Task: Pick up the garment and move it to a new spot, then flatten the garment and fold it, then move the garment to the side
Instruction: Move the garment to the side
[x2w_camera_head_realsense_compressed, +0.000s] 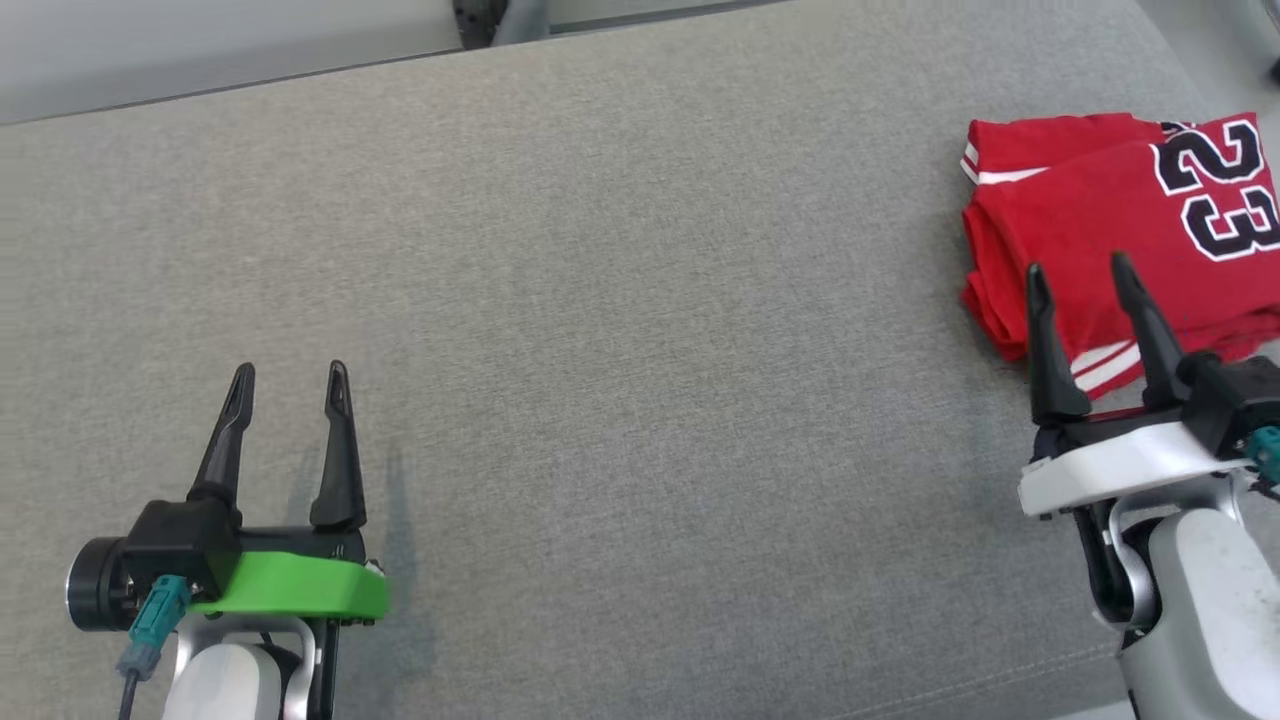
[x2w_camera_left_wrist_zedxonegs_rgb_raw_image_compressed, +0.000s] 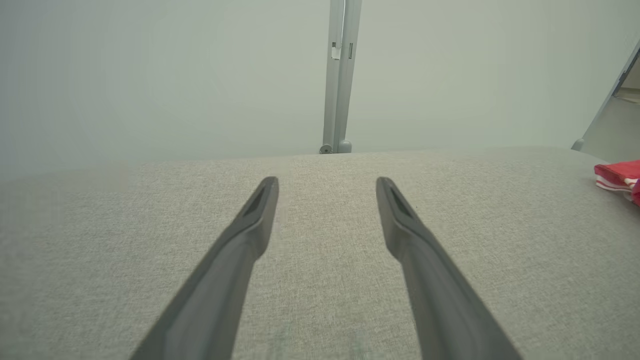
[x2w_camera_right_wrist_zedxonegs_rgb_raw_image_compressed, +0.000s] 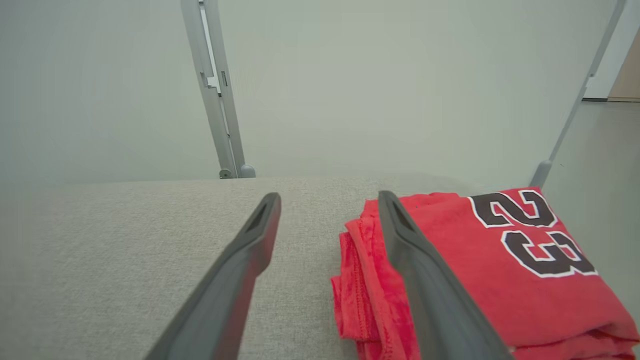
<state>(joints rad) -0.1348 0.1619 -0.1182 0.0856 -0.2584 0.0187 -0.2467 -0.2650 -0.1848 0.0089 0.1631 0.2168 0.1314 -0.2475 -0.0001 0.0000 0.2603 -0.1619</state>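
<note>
On grey surface, R side: folded red garment by R gripper.

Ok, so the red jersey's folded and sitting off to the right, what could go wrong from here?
1. The folded jersey lies close to the right edge of the table; a nudge that way could tip it off.
2. The right gripper is open at the jersey's near corner, with one finger over the cloth. Pulling back low might snag a layer and spoil the fold.
</note>
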